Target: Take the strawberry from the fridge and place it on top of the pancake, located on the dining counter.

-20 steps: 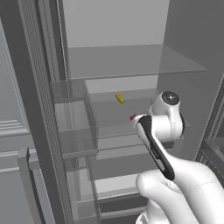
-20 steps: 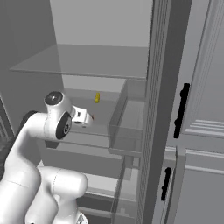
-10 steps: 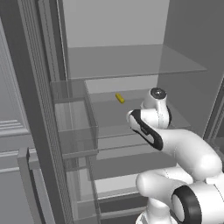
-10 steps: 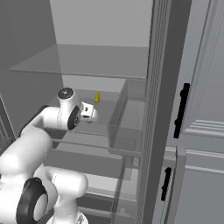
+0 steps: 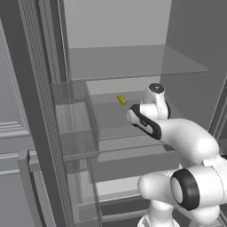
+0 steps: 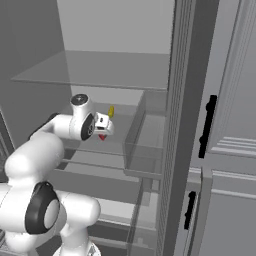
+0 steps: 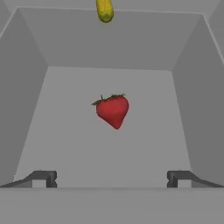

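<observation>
The strawberry (image 7: 113,110) lies on a pale shelf inside the open fridge (image 5: 133,62), its tip pointing toward the hand in the hand view. My gripper (image 7: 112,179) hangs above and just short of it, open, with both fingertips (image 7: 43,178) spread wide and nothing between them. From the right base view a sliver of the red strawberry (image 6: 102,136) peeks out just below the gripper (image 6: 106,125). The pancake and the dining counter are out of view.
A small yellow item (image 7: 105,9) lies farther back on the same shelf (image 5: 121,99). A glass shelf (image 6: 100,70) spans the fridge above the hand. A clear door bin (image 5: 73,124) juts out on the left, and another bin (image 6: 145,145) sits right of the hand.
The arm has reached deeper into the fridge, and the hand has moved over the strawberry. The hand now covers the berry in the left base view. The jaws stayed wide.
</observation>
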Motion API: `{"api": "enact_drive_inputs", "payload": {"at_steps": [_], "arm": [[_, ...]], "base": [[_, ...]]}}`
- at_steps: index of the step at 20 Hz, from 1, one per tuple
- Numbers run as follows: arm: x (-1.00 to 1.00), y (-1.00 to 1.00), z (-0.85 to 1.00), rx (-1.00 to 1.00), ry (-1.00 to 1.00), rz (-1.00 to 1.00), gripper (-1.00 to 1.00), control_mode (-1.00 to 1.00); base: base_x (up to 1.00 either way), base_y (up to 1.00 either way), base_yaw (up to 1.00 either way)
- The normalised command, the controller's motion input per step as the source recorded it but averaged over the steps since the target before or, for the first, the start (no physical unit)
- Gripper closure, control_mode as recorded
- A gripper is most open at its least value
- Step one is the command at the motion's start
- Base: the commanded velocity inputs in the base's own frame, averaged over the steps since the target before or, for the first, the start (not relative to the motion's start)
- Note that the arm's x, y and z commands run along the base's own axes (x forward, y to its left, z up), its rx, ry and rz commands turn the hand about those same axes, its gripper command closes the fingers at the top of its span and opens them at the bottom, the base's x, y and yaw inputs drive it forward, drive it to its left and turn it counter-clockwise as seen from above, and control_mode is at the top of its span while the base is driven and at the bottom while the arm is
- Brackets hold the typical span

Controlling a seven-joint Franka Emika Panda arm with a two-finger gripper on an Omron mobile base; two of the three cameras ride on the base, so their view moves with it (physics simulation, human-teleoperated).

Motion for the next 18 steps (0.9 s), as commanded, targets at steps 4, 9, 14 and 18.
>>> {"api": "enact_drive_inputs", "payload": {"at_steps": [4, 9, 14, 18], "arm": [[0.18, 0.0, -0.34, 0.0, 0.0, 0.0, -1.0, -1.0], [0.34, 0.0, -0.08, 0.0, 0.01, 0.0, -1.0, -1.0], [0.31, 0.0, -0.02, 0.0, 0.03, 0.0, -1.0, -1.0], [0.17, 0.0, -0.23, 0.0, 0.0, 0.0, -1.0, -1.0]], "base": [[0.0, 0.0, 0.0], [0.0, 0.0, 0.0], [0.0, 0.0, 0.0], [0.0, 0.0, 0.0]]}}
